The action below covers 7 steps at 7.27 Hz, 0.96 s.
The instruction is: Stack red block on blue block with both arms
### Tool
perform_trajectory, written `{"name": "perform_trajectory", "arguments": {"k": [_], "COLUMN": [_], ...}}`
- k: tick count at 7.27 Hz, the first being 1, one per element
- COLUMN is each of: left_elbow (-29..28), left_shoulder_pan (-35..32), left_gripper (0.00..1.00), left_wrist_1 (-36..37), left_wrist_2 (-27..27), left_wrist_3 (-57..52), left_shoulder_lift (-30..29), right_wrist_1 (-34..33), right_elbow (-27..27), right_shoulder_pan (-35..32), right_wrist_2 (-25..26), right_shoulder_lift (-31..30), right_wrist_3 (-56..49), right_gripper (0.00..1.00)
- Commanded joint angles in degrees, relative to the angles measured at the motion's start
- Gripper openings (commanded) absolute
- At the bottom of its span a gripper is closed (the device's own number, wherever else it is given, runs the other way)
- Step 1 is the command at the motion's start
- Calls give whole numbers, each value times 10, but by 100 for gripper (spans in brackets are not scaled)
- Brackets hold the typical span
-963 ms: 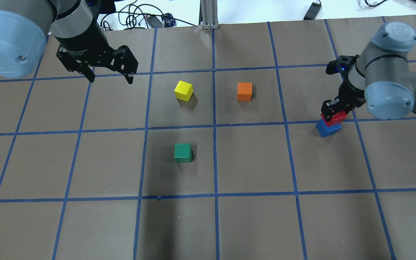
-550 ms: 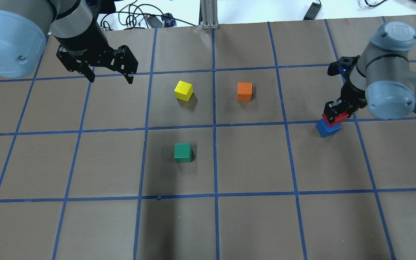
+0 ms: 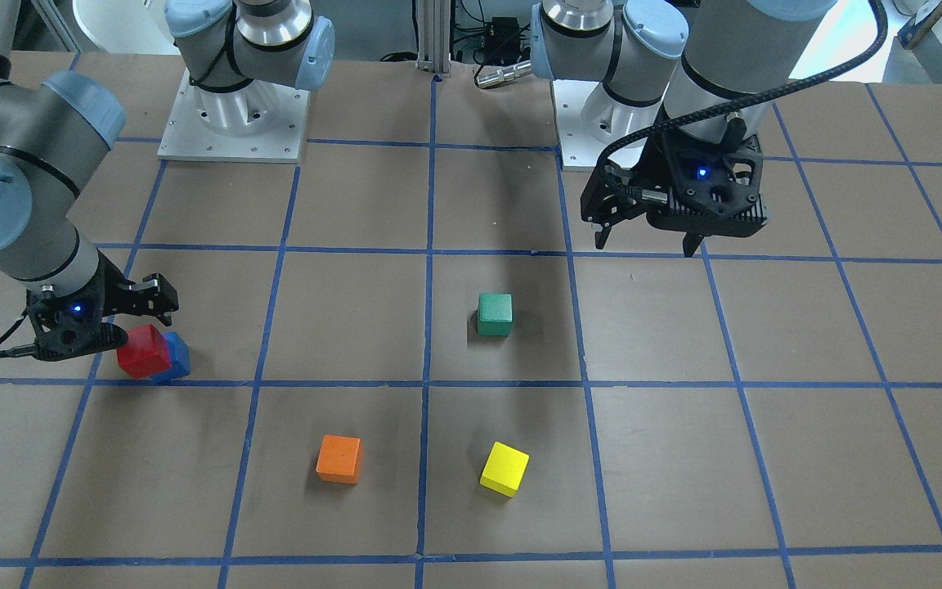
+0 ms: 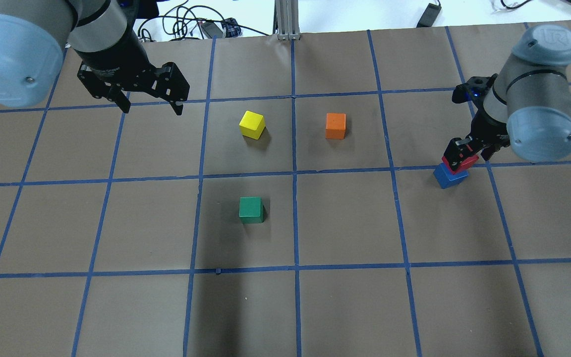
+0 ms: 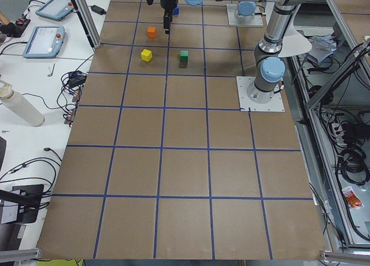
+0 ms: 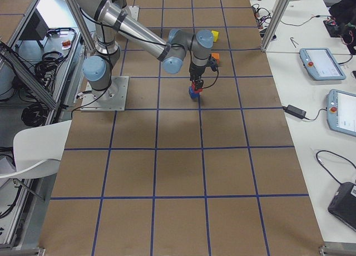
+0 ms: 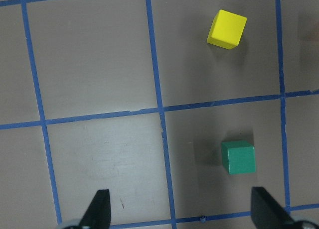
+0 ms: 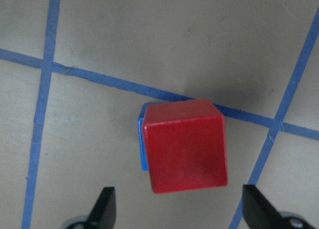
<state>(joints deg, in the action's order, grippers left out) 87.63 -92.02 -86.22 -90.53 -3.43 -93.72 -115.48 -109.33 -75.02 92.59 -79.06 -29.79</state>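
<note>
The red block (image 8: 184, 144) sits on top of the blue block (image 8: 141, 144), slightly offset. The stack stands on a blue tape line at the table's right side, red block (image 4: 465, 162) over blue block (image 4: 448, 176). My right gripper (image 4: 464, 148) hangs just above the stack, open and empty. In the right wrist view its fingers (image 8: 105, 206) stand wide apart, clear of the red block. The stack also shows in the front view (image 3: 142, 350), with the right gripper (image 3: 132, 319) beside and above it. My left gripper (image 4: 151, 106) is open and empty, high over the far left.
A yellow cube (image 4: 252, 124), an orange cube (image 4: 335, 125) and a green cube (image 4: 251, 209) lie apart in the middle of the table. The left wrist view shows the green cube (image 7: 238, 157) and the yellow cube (image 7: 227, 29) below the left gripper.
The right arm has drawn a little up and to the right, away from the stack. The red block stays on the blue block. The left arm has not moved.
</note>
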Motion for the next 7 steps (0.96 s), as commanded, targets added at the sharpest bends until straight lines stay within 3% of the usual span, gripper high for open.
{"name": "perform_trajectory", "arguments": {"k": [1, 3, 5, 7], "left_elbow": [0, 0, -1, -1], "left_shoulder_pan": [0, 0, 1, 2], "left_gripper": [100, 100, 100, 100], "left_wrist_1": [0, 0, 0, 0], "left_wrist_2": [0, -1, 0, 1], "left_wrist_3": [0, 0, 0, 0], "left_shoulder_lift": [-1, 0, 0, 0], "right_wrist_1": [88, 201, 220, 221], "right_elbow": [14, 75, 127, 137], "right_shoulder_pan": [-4, -19, -85, -145], "right_wrist_2": [-4, -42, -36, -41], "right_shoulder_lift": [-59, -95, -92, -95], "right_wrist_3": [42, 109, 204, 291], "right_gripper": [100, 100, 100, 100]}}
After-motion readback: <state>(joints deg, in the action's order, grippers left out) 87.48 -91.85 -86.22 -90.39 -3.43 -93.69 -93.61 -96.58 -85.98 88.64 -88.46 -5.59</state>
